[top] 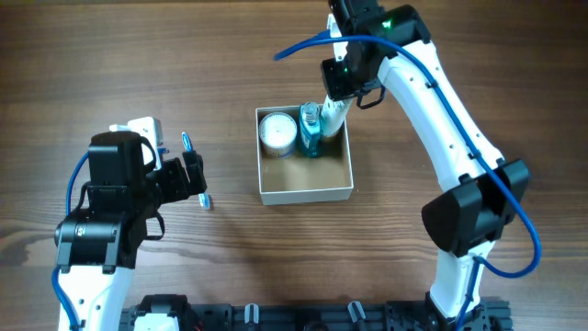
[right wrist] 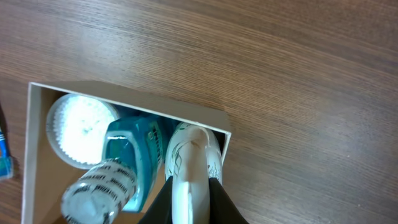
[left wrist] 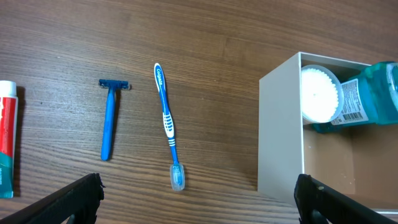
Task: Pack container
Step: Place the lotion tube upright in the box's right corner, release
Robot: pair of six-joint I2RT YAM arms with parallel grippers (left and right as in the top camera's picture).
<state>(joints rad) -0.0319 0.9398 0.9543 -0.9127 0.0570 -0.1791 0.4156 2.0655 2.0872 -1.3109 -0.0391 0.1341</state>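
The container (top: 307, 195) is a square white-walled cardboard box at the table's centre. It holds a round white jar (top: 277, 131) and a teal mouthwash bottle (top: 310, 129) along its far side. My right gripper (top: 337, 103) is shut on a white tube (right wrist: 194, 155) and holds it upright in the box's far right corner, next to the bottle (right wrist: 132, 155). My left gripper (left wrist: 199, 208) is open and empty above a blue toothbrush (left wrist: 168, 124), left of the box (left wrist: 280, 130). A blue razor (left wrist: 110, 121) lies left of the toothbrush.
A red and white toothpaste tube (left wrist: 6, 137) lies at the left edge of the left wrist view. The toothbrush (top: 207, 200) pokes out under my left gripper (top: 195, 175) in the overhead view. The near half of the box floor (top: 308, 173) is bare.
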